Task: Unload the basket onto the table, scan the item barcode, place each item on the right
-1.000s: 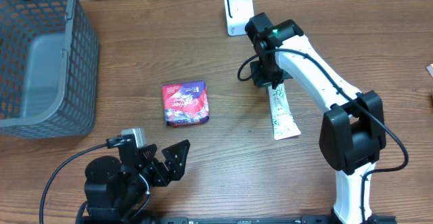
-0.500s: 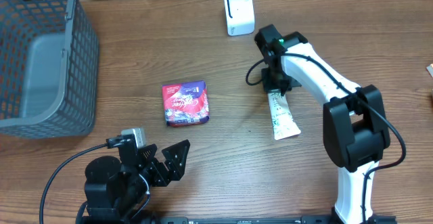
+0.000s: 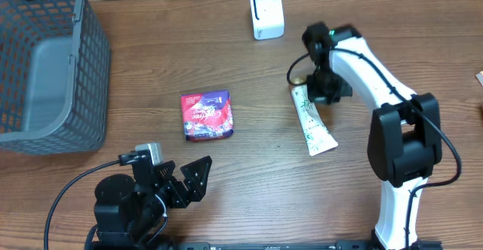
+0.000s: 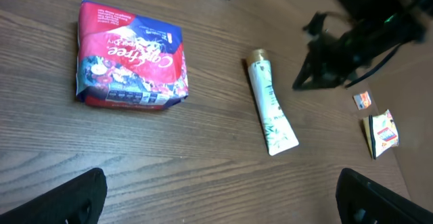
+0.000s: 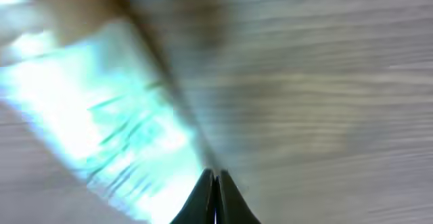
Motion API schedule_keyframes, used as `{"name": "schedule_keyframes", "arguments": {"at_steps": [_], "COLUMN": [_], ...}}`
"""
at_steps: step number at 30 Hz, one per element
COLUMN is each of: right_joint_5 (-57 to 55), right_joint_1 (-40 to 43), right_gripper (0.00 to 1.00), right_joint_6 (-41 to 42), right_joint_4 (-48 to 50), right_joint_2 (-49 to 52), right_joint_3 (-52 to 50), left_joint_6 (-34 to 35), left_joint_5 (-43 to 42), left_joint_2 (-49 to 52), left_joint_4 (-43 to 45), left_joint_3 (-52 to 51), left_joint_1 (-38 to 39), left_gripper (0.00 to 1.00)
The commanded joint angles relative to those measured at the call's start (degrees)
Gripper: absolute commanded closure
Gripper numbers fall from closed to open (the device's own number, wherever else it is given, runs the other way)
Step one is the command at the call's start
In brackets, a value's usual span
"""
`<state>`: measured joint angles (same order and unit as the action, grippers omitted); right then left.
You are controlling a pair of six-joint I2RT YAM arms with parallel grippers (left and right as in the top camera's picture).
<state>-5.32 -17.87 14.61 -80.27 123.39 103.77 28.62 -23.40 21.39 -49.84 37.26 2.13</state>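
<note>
Two arms at the wooden table [image 3: 151, 69], grey basket [image 3: 53, 69] far left; left gripper [image 3: 189, 178] gapes wide over bare wood, right gripper [image 3: 327, 91] pinched shut on nothing, just beside the cap end of the tube [image 3: 312, 123]. Red packet [image 3: 206, 115] lies flat mid-table, white scanner [image 3: 266, 13] at the far edge.

The left gripper [image 3: 186, 179] rests at seven o'clock with its jaws wide apart. The right gripper [image 3: 327, 91], at two o'clock, is fully closed.
</note>
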Motion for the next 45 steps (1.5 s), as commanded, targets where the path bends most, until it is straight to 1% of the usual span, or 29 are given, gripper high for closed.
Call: {"name": "schedule_keyframes", "arguments": {"at_steps": [1,2,4,7,12,14,16,19,23,29,30,31,35,37,38,45], "right_joint_5": [16.4,23.7,27.6,30.2,34.7,41.6,53.1,59.0,62.3,61.5,59.8,56.8,49.3,40.4,37.1,34.3], "right_joint_1": [0.0,0.0,0.3,1.4,5.7,8.3,11.9,13.9,14.0,13.8,13.8,14.1,14.8,15.1,15.3,15.4], "right_gripper": [0.96,0.96,0.96,0.96,0.96,0.96,0.96,0.96,0.96,0.96,0.96,0.96,0.96,0.96,0.96,0.96], "right_joint_6": [-6.8,-13.0,-16.7,-17.9,-18.4,-22.8,-30.1,-33.9,-34.6,-33.6,-31.7,-28.1,-21.6,-15.7,-14.3,-15.1], "right_joint_4": [-2.8,-2.8,-3.0,-1.9,4.2,6.0,7.6,9.2,11.6,16.7,18.8,22.3,28.2,30.3,30.7,30.9], "right_joint_2": [-1.4,-1.4,-1.1,-1.0,-1.0,-1.0,-0.9,-0.9,-0.9,-0.9,-0.9,-0.8,0.7,1.0,1.0,1.0], "right_joint_3": [6.4,6.4,5.8,3.0,-3.9,-6.5,-10.3,-14.4,-18.5,-21.7,-22.5,-23.9,-25.6,-25.7,-25.6,-23.8], "left_joint_6": [0.6,0.6,0.6,0.6,0.6,0.6,0.6,0.6,0.6,0.6,0.6,0.6,0.6,0.6,0.6,0.6], "left_joint_5": [-0.4,-0.4,-0.4,-0.4,-0.4,-0.4,-0.4,-0.4,-0.4,-0.4,-0.4,-0.4,-0.4,-0.4,-0.4,-0.4], "left_joint_2": [-0.2,-0.2,-0.2,-0.2,-0.2,-0.2,-0.2,-0.2,-0.2,-0.2,-0.2,-0.2,-0.2,-0.2,-0.2,-0.2], "left_joint_4": [0.1,0.1,0.1,0.1,0.1,0.1,0.1,0.1,0.1,0.1,0.1,0.1,0.1,0.1,0.1,0.1], "left_joint_3": [0.3,0.3,0.3,0.3,0.3,0.3,0.3,0.3,0.3,0.3,0.3,0.3,0.3,0.3,0.3,0.3], "left_joint_1": [-0.2,-0.2,-0.2,-0.2,-0.2,-0.2,-0.2,-0.2,-0.2,-0.2,-0.2,-0.2,-0.2,-0.2,-0.2,-0.2], "left_gripper": [0.00,0.00,0.00,0.00,0.00,0.00,0.00,0.00,0.00,0.00,0.00,0.00,0.00,0.00,0.00,0.00]}}
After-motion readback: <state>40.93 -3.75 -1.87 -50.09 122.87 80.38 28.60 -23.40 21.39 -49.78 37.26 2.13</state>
